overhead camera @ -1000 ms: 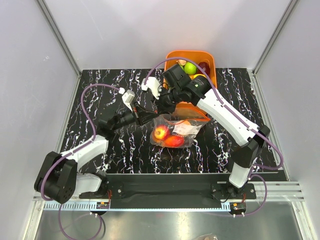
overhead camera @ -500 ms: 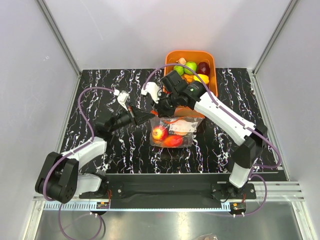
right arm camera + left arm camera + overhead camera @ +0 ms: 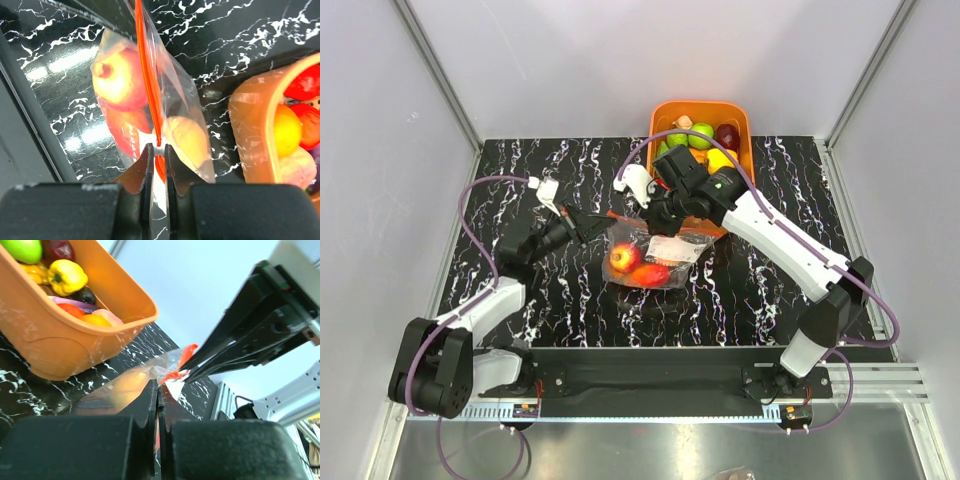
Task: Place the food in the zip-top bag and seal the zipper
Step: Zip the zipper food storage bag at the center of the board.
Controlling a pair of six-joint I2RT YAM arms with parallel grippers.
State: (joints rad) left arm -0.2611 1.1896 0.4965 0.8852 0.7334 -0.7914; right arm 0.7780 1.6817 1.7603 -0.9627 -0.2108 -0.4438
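Note:
The clear zip-top bag [image 3: 665,258] is held up over the table between my two grippers, with a red-yellow fruit [image 3: 623,257] and an orange-red piece [image 3: 651,274] inside. In the right wrist view the fruits [image 3: 119,80] show through the plastic on both sides of the red-orange zipper [image 3: 144,75]. My left gripper [image 3: 608,226] is shut on the bag's left end [image 3: 125,387]. My right gripper [image 3: 658,224] is shut on the zipper. In the left wrist view the right gripper's fingers [image 3: 225,347] pinch the red strip [image 3: 186,356].
An orange basket [image 3: 738,112] at the back holds several more toy fruits, green, yellow and dark red. It stands just behind the bag and shows in the left wrist view [image 3: 65,345] and the right wrist view [image 3: 252,125]. White walls enclose the black marbled table [image 3: 520,160].
The left gripper has pulled the bag's end to the left and the bag has shifted left with it. The right gripper stays on the zipper strip, now nearer the bag's right part.

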